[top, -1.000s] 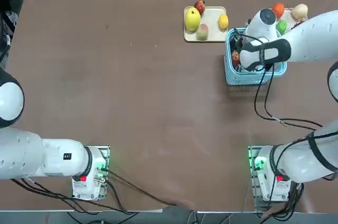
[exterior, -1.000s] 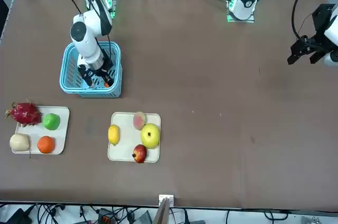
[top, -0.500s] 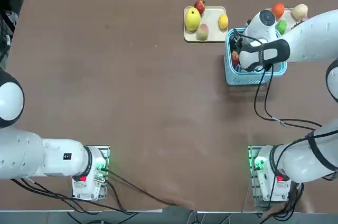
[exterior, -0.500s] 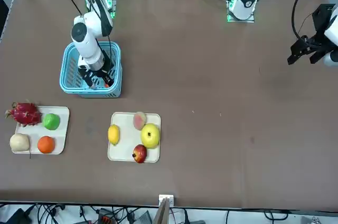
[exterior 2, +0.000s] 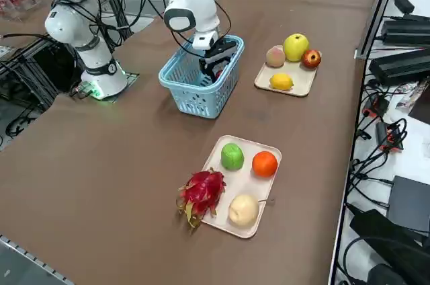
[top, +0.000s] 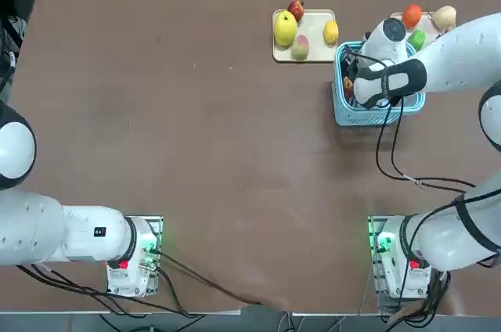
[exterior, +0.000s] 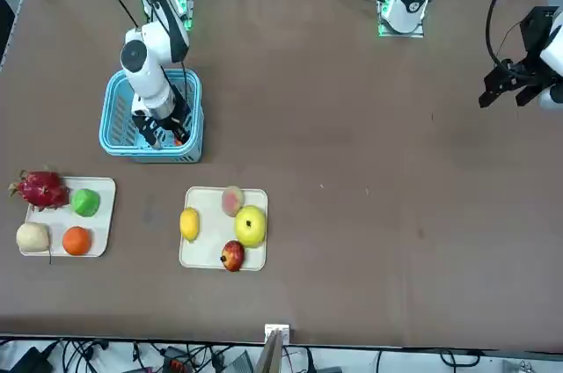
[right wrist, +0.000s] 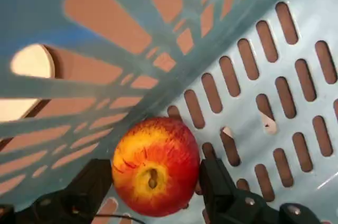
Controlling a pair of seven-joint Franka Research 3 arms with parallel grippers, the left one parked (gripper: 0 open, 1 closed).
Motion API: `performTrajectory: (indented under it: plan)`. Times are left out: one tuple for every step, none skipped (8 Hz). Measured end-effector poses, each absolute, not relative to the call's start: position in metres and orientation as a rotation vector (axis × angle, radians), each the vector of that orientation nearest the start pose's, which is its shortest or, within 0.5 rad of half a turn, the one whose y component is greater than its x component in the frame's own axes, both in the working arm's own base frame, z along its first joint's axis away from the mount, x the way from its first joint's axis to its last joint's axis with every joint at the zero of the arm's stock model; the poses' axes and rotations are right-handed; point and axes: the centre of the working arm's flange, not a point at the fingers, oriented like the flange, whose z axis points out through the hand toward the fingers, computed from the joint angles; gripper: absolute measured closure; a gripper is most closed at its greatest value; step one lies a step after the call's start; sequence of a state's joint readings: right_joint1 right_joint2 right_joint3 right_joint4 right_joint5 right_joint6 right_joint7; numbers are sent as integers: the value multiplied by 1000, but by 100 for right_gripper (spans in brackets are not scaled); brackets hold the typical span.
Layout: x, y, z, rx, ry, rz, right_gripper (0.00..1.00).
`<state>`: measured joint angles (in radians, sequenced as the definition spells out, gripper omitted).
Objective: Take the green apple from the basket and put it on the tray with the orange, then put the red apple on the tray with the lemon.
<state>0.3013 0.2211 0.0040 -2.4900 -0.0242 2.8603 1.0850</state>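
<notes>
– Where is the red apple (right wrist: 154,167)?
– Down in the basket (exterior: 118,134), by its wall.
– And the right gripper (right wrist: 153,192)?
– In the basket too, fingers wide, one each side of the apple.

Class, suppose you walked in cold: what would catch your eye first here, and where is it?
The right gripper reaches down into the blue basket, its open fingers either side of the red apple on the basket floor. The green apple already sits on the tray with the orange, beside a spiky dragon fruit.
</notes>
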Motion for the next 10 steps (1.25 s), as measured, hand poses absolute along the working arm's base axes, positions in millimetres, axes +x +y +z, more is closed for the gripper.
performTrajectory:
  plan:
    - [465,148,215,-2831,1126,-181,1]
    - [465,148,215,-2831,1127,-182,6]
    - [465,148,215,-2830,1127,-182,11]
    - [465,148,217,-2831,1129,-180,12]
    - [465,147,219,-2842,1138,-159,14]
    - [463,144,223,-2867,1157,-115,14]
    - [461,140,233,-2889,1178,-70,14]
    - [460,136,251,-2905,1197,-33,14]
    - [457,131,273,-2915,1217,-4,14]
    - [454,126,293,-2918,1232,12,14]
